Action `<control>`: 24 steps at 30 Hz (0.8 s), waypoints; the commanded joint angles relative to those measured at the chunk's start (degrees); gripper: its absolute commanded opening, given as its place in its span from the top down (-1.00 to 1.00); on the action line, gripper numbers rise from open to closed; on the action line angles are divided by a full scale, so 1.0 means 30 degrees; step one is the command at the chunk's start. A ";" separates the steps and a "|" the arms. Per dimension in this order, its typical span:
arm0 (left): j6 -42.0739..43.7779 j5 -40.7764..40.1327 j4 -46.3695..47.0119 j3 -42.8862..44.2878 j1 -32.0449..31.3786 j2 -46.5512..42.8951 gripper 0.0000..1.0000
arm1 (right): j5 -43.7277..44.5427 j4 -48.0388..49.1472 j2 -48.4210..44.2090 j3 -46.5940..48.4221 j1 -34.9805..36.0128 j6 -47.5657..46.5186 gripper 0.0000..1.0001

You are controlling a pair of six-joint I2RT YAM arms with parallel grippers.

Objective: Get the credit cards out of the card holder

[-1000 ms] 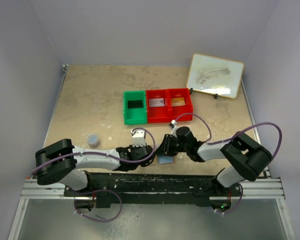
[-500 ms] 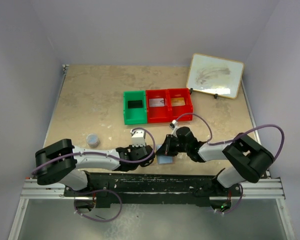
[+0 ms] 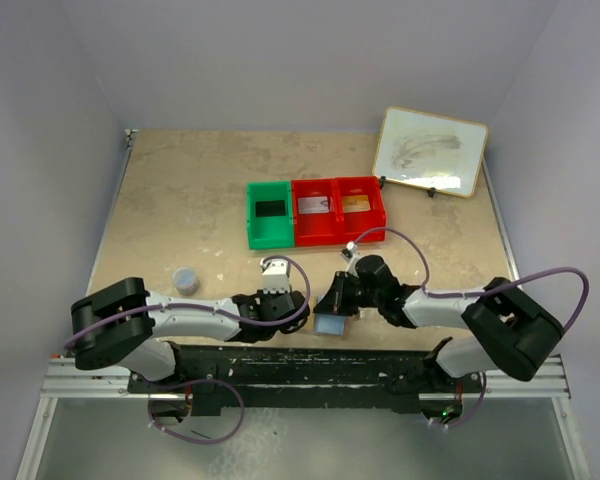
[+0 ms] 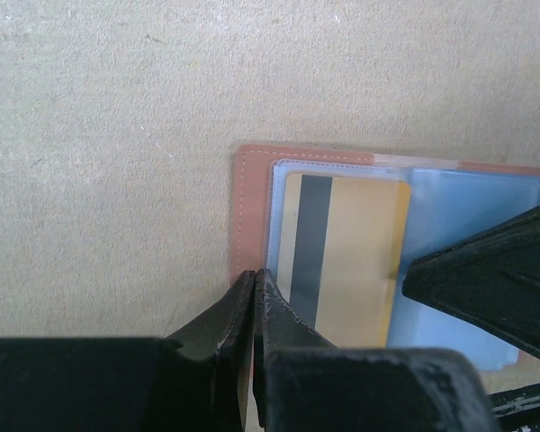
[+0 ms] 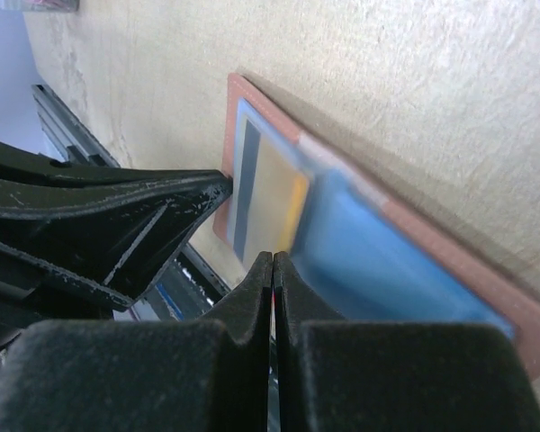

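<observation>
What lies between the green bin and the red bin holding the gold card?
A second red bin, holding a white-grey card. The top view shows it in line with the green bin and the other red bin.

green bin (image 3: 252,218) | red bins (image 3: 325,237) beside it | whiteboard (image 3: 430,150) far-right | grey cap (image 3: 185,279) left

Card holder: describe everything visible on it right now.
The card holder lies open and flat on the table: tan-pink leather-like outside, stitched pale blue inside. A gold card with a dark stripe sits in one pocket. The shut left gripper is at its edge; the shut right gripper is over its blue side, contact unclear.
</observation>
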 commanded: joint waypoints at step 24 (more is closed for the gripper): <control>0.2118 -0.0005 -0.2847 0.2827 0.0133 -0.1115 0.96 | -0.0113 0.1534 -0.0982 -0.1423 -0.0649 0.1304 0.43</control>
